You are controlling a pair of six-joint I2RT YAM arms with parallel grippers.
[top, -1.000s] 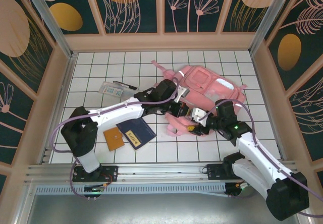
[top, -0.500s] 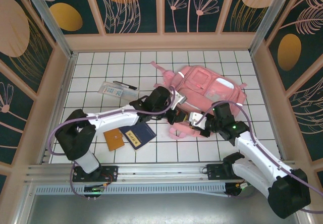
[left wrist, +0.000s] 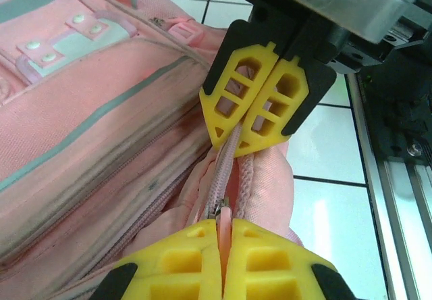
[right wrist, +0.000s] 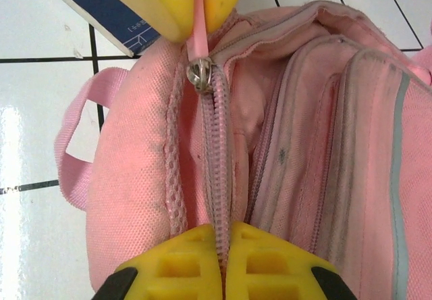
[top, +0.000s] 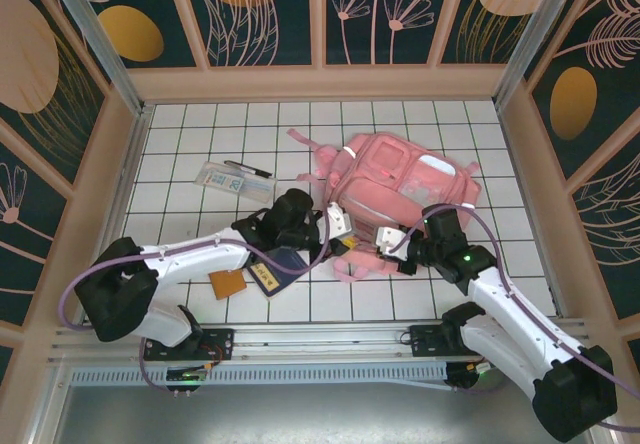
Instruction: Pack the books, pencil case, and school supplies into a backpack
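**Item:** backpack (top: 405, 179). Pink fabric with grey reflective strips, lying flat on the white tiled table (top: 180, 134), right of centre.

**Handling:** Soft and floppy throughout. Judged light while unfilled, and likely to slump and slide on the glossy tiles rather than hold its shape. Not fragile. Best taken by the zip hardware, a strap loop or a pinched seam (broad panels offering nothing firm to close on).

**Hold, left gripper** (left wrist: 223, 246): yellow fingers pressed together, pinching the pink ribbon zip pull (right wrist: 199, 26) just above the metal slider (right wrist: 198, 76).

**Hold, right gripper** (right wrist: 223, 256): fingers likewise pressed together, nipping the backpack's fabric on the zip line (right wrist: 216, 158), facing the left gripper along the seam. Zip teeth meshed between the two.

**Note:** opposed pull probably needed, with one end anchored and the slider drawn along. Slack cloth apt to bunch and jam the slider.

**Other stock, unpacked, left of the backpack:**
- navy book (top: 275, 267), close to the left arm
- orange-brown notebook (top: 227, 284), just beside the book
- clear pencil case (top: 225, 179) and dark pen (top: 250, 169), farther back

**Writing:**
- Small yellow label on the navy book, plus white print near its edge in the right wrist view; neither legible.
- Blue marking on the pencil case, too small to read.
- No brand discernible on the backpack.
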